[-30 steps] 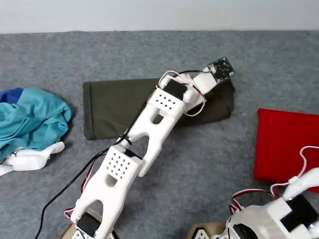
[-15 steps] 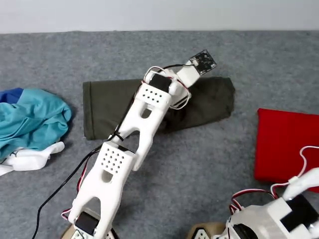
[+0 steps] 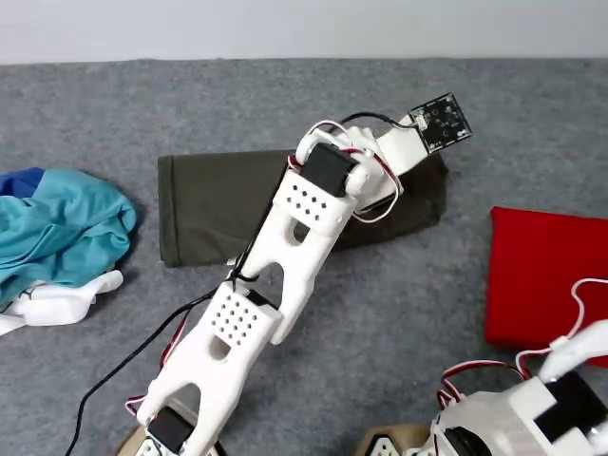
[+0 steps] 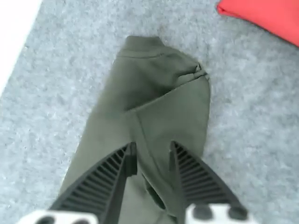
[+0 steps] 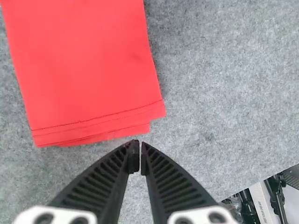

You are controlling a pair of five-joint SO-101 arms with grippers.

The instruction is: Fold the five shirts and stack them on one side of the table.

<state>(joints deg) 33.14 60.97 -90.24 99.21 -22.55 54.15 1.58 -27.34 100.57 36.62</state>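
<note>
A dark olive shirt (image 3: 214,204) lies as a long folded strip in the middle of the grey mat. My left arm (image 3: 313,195) stretches over its right half. In the left wrist view my left gripper (image 4: 153,149) hangs open just above the olive shirt (image 4: 154,93), with nothing between its fingers. A folded red shirt (image 3: 546,275) lies at the right edge. My right gripper (image 5: 140,145) is shut and empty over bare mat, just off the hem of the red shirt (image 5: 84,65). A crumpled heap of teal, blue and white shirts (image 3: 57,242) sits at the left.
The grey mat (image 3: 408,304) is bare between the olive shirt and the red one. My right arm's base (image 3: 532,408) stands at the front right corner. A white wall (image 3: 304,28) runs along the far edge. The table's edge and some hardware (image 5: 271,196) are near the right gripper.
The left arm's wrist swung left over the olive shirt and then back right, ending a little farther right than a second ago. The shirts and the right arm have stayed put.
</note>
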